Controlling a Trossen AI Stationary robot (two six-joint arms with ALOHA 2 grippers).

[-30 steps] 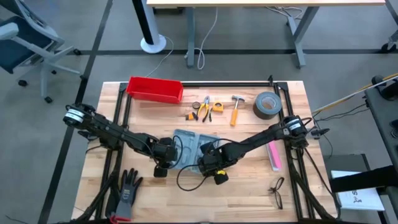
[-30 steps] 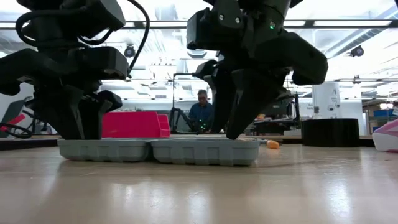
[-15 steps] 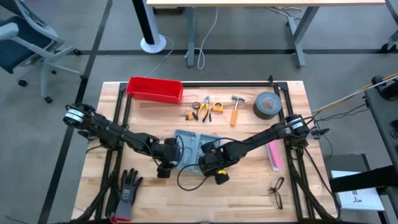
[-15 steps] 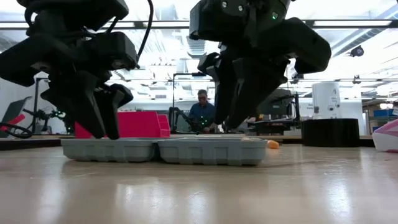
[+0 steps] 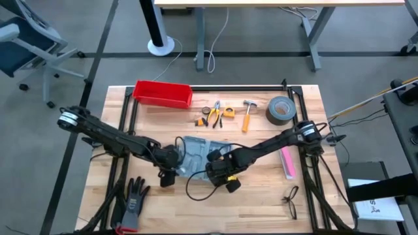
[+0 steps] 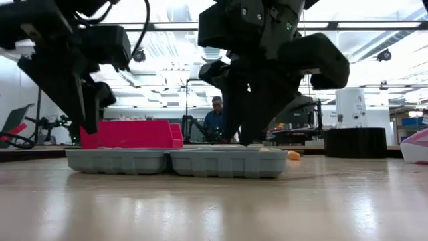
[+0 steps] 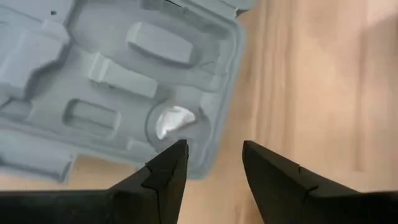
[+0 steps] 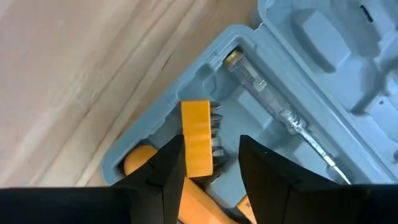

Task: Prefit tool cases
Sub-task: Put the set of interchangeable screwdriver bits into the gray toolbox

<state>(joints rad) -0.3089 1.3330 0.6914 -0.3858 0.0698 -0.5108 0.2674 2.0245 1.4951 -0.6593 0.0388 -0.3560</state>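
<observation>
I am hovering my right end effector [image 8: 210, 163], fingers parted and grasping nothing, over the open tool case [image 5: 194, 155] lying mid-bench, where a yellow-handled tool [image 8: 196, 147] and a slim screwdriver [image 8: 280, 112] sit in their slots. My left end effector [image 7: 213, 165], also released, is hanging at the case's other end. I judge the fitting step underway; next I am needing to press the yellow tool squarely into its recess.

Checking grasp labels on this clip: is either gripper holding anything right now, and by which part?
Nothing is held. The left gripper is open beside the tool case. The right gripper is open over an orange tool lying in the case.
</observation>
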